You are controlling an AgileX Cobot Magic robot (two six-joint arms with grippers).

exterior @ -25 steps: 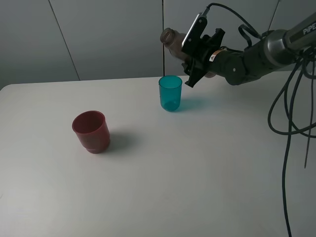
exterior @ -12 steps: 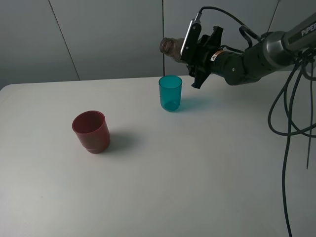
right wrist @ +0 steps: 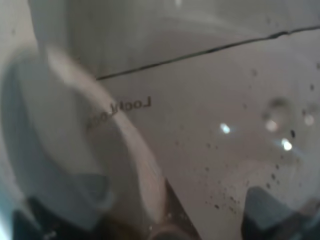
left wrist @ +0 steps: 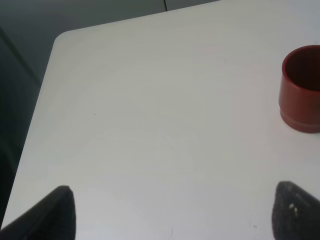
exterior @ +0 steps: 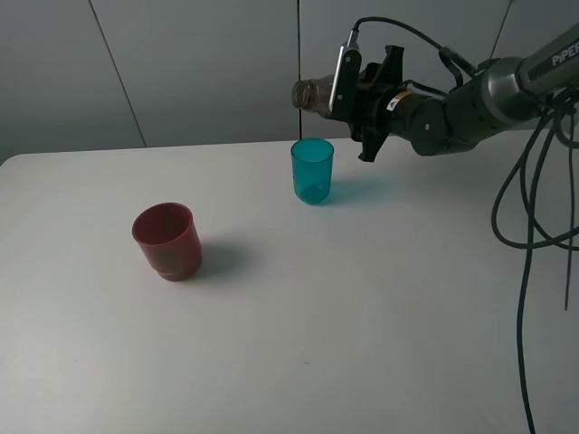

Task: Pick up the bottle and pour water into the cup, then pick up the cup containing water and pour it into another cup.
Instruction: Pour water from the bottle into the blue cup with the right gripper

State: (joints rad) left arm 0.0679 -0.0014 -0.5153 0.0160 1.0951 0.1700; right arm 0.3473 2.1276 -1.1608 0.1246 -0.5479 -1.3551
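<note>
My right gripper [exterior: 362, 101] is shut on the smoky grey-brown bottle [exterior: 315, 94], which lies tipped almost level with its open mouth pointing left, above the teal-blue cup [exterior: 312, 170]. That cup stands upright at the back middle of the white table [exterior: 298, 316]. The dark red cup [exterior: 166, 240] stands upright at the left, and also shows at the edge of the left wrist view, dark red cup [left wrist: 301, 89]. The bottle [right wrist: 165, 120] fills the right wrist view, blurred, with droplets on its wall. My left gripper [left wrist: 175, 212] is open over bare table, its dark fingertips [left wrist: 55, 212] far apart.
Black cables [exterior: 534, 226] hang down at the right of the table. A grey panelled wall [exterior: 181, 63] rises behind the back edge. The table's left edge and rounded corner [left wrist: 57, 40] show in the left wrist view.
The right gripper has rolled the bottle further over, from tilted upward to almost level, with its mouth shifted slightly left and down above the teal-blue cup. Both cups stayed put.
</note>
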